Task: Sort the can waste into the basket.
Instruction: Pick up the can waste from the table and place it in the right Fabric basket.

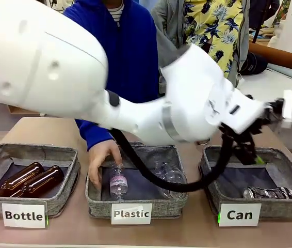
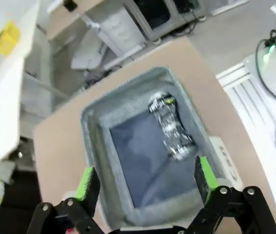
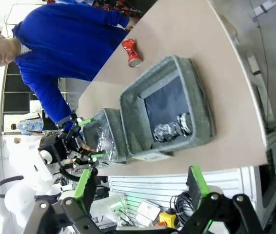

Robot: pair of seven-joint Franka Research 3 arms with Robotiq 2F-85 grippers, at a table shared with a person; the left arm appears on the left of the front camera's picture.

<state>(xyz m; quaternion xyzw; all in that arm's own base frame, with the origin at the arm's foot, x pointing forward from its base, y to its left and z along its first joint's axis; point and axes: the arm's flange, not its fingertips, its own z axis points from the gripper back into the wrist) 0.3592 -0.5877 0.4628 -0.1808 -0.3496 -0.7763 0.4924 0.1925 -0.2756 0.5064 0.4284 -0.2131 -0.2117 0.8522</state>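
Left gripper (image 2: 145, 178): jaws wide apart and empty. I hold it above the basket (image 2: 96, 146) at the table's right.
Right gripper (image 3: 140, 181): jaws spread with nothing between them, held off the table at its near right side.
Dark can (image 2: 171, 126): dented, lying on its side inside the basket, close to the near wall.
Red can (image 3: 131, 52): crushed, on the bare table beyond the basket's far side and apart from it. It is not yet sorted.
Handling: I judge the red one light, thin-walled and smooth. It will give under pressure and may slip or roll. Its pinched waist looks the surest hold, with the pads set across it.
Surface: table (image 1: 74, 227), flat and tan. I expect a nudged can to slide on it.
Room: three baskets stand in a row along the near edge. Brown bottles (image 1: 30, 181) lie in the left one. A person's hand (image 1: 100, 160) reaches into the middle one beside a plastic bottle (image 1: 118, 182).
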